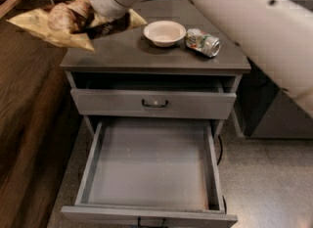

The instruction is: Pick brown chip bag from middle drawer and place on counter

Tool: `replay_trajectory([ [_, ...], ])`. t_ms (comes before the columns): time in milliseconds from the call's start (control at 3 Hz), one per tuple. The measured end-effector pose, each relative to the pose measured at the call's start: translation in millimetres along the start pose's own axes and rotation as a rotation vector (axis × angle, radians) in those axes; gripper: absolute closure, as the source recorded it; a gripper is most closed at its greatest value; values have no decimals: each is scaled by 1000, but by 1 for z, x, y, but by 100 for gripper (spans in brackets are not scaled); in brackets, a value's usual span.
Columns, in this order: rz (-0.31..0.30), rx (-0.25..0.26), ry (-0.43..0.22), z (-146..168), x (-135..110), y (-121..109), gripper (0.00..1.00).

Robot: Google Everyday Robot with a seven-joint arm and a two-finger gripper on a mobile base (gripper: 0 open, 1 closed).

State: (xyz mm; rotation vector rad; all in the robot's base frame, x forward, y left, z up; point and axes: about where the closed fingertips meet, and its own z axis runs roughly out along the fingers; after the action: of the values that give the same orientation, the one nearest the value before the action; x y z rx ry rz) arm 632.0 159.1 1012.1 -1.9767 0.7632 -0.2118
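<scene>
The brown chip bag (51, 22), crumpled, with tan-yellow ends, hangs in the air over the left edge of the counter (142, 56). My gripper (92, 20) is shut on the bag's right part, below the white wrist at the top of the camera view. The dark brown end of the bag sticks out just above the counter's left rear. The middle drawer (151, 166) is pulled out wide at the bottom, and its grey floor is bare.
A white bowl (165, 32) and a silver-green drink can (203, 42) lying on its side sit on the counter's right half. The drawer above (154, 103) is slightly open. A brown wooden panel (24, 109) runs along the left. My white arm crosses the upper right.
</scene>
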Motion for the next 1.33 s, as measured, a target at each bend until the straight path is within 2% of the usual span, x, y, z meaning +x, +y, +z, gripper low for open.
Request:
replay_trajectory([
  [333, -7, 8, -67, 54, 13, -19, 100],
  [667, 8, -4, -72, 99, 41, -21, 100],
  [1000, 30, -29, -32, 132, 79, -13, 100],
  [1333, 53, -37, 3, 147, 113, -3, 100],
])
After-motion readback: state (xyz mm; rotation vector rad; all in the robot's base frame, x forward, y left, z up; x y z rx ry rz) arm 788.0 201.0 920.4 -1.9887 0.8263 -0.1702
